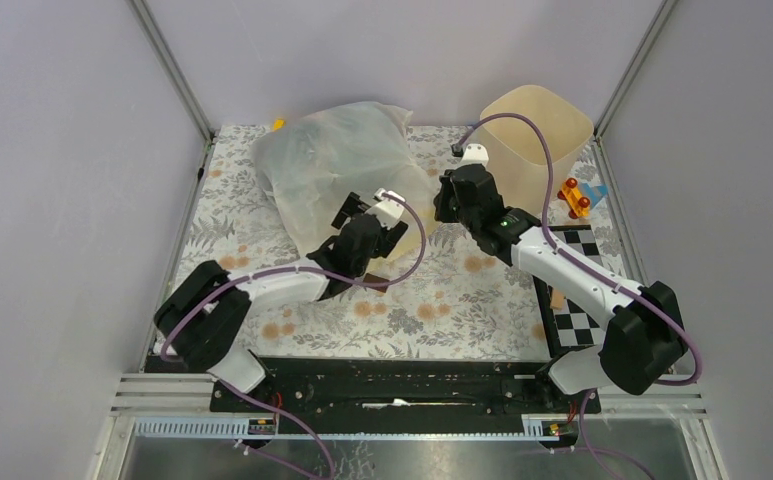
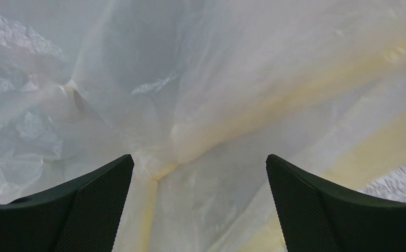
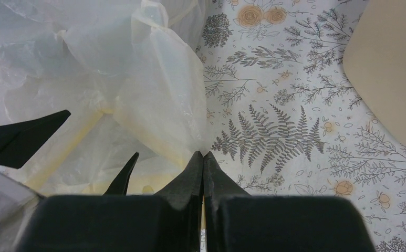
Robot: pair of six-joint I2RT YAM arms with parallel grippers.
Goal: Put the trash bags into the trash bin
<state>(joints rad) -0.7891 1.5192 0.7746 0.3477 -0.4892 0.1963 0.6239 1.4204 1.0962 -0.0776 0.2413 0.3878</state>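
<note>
The cream-beige trash bin [image 1: 537,130] stands upright at the back right; its wall shows in the right wrist view [image 3: 395,68]. A big whitish translucent bag [image 1: 337,165] with a pale yellow rim lies at the back centre-left. A dim darker shade [image 1: 307,140] shows through it; no dark brown-olive trash bag shows plainly. My left gripper [image 1: 367,208] is open, its jaws wide apart against the whitish bag [image 2: 200,105]. My right gripper [image 3: 203,155] is shut, with the whitish bag's yellow-rimmed edge [image 3: 164,100] at its tips, just left of the bin.
A red-orange toy [image 1: 574,197] and a blue piece [image 1: 593,190] lie right of the bin. A yellow object [image 1: 278,124] sits behind the whitish bag. A checkerboard [image 1: 574,300] lies under the right arm. Walls and frame posts enclose the flowered table [image 1: 442,300].
</note>
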